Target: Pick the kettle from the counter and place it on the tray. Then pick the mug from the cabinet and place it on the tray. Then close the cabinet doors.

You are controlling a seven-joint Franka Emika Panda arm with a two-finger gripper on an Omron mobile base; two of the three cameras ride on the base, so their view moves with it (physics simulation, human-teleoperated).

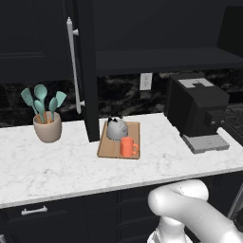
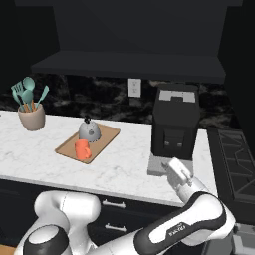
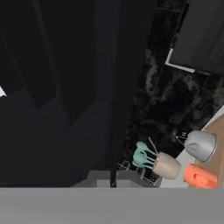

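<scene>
White marble counter [image 1: 57, 166] runs under the black upper cabinet [image 1: 166, 59], and most of the job looks done. The wooden tray [image 1: 107, 151] lies on the counter with the grey kettle [image 1: 116, 128] on its far half and the orange mug [image 1: 128, 147] on its near half. The two are just beside each other and both upright. Both placing steps look finished to me.

Closing the cabinet is what remains. One cabinet door [image 1: 90, 95] stands swung out over the counter, edge-on, with its silver bar handle [image 1: 73, 66] facing away from the tray. Its lower edge comes down just beside the tray's left end. The other door I cannot make out against the dark panels.

From the hand's own camera, the claw [image 3: 113, 179] has its two tips pressed together with nothing that I can see between them. It hangs low at the counter's front edge, before the black coffee machine [image 2: 174, 122]. From the claw, the tray and its load sit well off to the left and farther back. The open door is beyond them, farther left again and higher, and the beige utensil pot [image 1: 47, 127] is farthest left. I judge that the arm must travel up and leftward to reach that door.
</scene>
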